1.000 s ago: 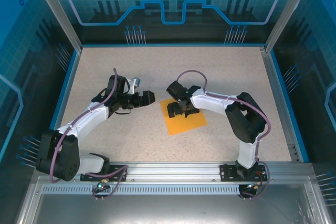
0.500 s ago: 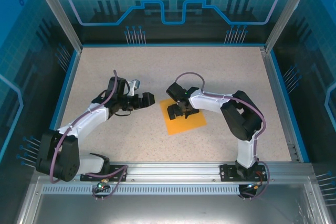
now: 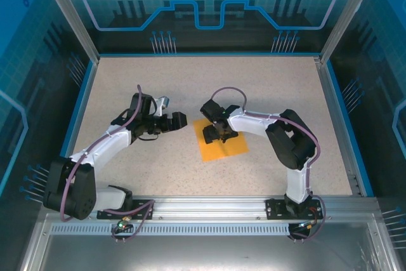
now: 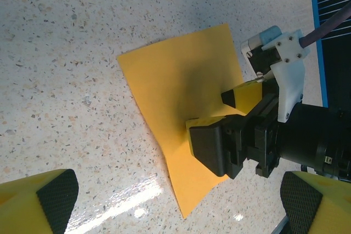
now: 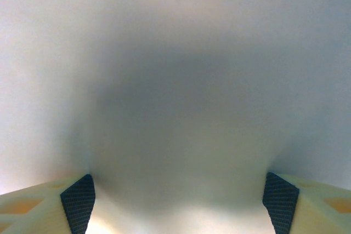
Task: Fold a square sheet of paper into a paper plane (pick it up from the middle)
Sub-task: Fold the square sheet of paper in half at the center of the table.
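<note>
Drawn in slightly since a second ago: elbow of right arm; left arm eased back a touch. Right jaws spread, fingertips planted mid-sheet on the square sheet of paper, orange on the speckled surface, its middle hidden from above by that wrist. Left jaws spread wide, just left of the sheet, apart from it.

The square sheet of paper is starting to buckle on the tabletop. The right claw is resting on it, and the left claw is hanging just to its left, apart.
</note>
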### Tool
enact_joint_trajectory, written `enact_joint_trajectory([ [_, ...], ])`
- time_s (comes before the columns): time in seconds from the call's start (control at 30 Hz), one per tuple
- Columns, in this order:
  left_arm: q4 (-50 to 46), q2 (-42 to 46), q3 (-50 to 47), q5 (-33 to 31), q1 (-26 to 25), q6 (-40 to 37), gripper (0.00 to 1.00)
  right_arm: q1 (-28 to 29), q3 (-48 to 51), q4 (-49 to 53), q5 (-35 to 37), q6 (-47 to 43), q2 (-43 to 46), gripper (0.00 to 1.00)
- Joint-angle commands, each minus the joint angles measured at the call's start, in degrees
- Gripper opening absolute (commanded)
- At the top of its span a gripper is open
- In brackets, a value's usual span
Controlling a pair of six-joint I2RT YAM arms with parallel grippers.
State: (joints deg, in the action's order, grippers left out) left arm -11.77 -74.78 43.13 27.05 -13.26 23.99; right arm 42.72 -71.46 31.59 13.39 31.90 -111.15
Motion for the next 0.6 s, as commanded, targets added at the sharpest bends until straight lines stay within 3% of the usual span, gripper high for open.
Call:
enact_joint_trajectory([
  [0.0,-0.9,0.1,-0.6,0.5,-0.1,-0.5,0.99,-0.4,2.1,-0.2,-0.6,1.1,-4.5,0.82],
  [0.17,-0.6,-0.4,-0.6,0.6,-0.2,-0.5,0.99,-0.1,2.1,0.0,0.1,0.9,-3.3,0.80],
  [0.57,-0.5,-0.7,-0.6,0.9,-0.2,-0.1,0.99,0.4,0.8,0.7,1.3,1.2,0.2,0.56],
])
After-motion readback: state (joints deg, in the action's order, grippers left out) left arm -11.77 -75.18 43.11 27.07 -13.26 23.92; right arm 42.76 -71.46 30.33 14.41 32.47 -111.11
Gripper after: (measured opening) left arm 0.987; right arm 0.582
